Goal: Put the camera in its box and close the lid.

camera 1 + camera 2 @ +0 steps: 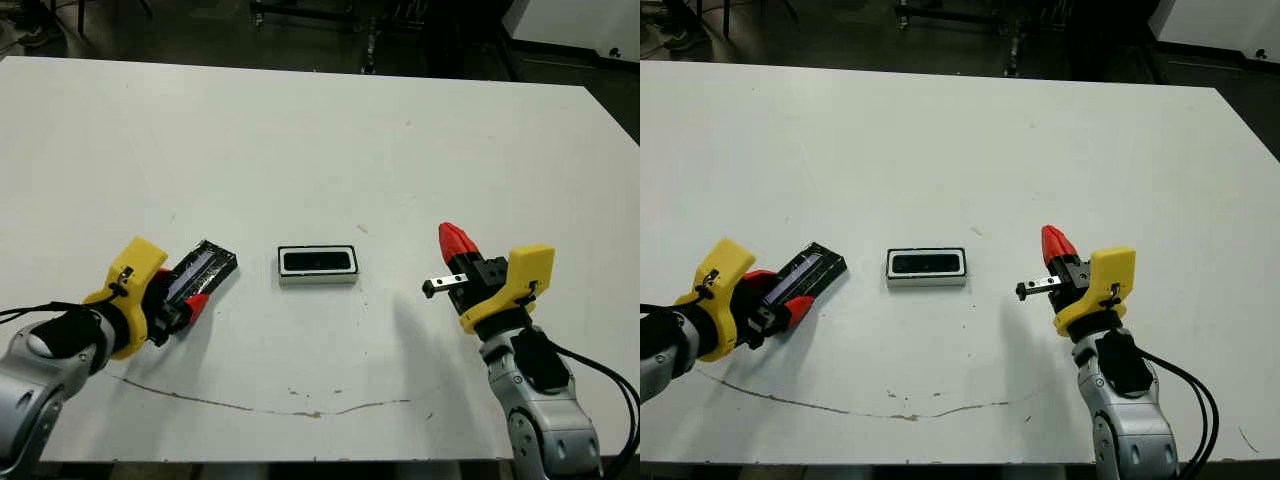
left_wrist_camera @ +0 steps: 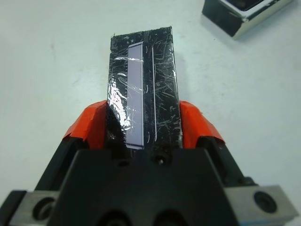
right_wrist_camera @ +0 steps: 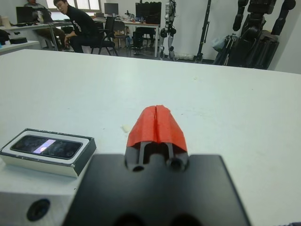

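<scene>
Left gripper [image 2: 143, 127] is clamped on the lid [image 2: 142, 89], one red finger pressed against each long edge, the glossy cover running straight out along the fingers with its pale stripe facing up. You will note in the head views that the lid lies low over the table [image 1: 330, 140], angled up and to the robot's right, its far end pointing roughly toward the box [image 1: 318, 265]. That box sits near the table's middle, between the two arms, its long axis running left to right, and a dark glossy face fills its inside, which I judge to be the camera [image 1: 318, 262] already seated. Right gripper [image 1: 452, 241] hangs on the box's other side, its red tips pressed together and holding nothing. Judged from this, only the closing remains: your left arm carries the cover, so the lid must travel rightward and turn until its long axis matches the box's.
</scene>
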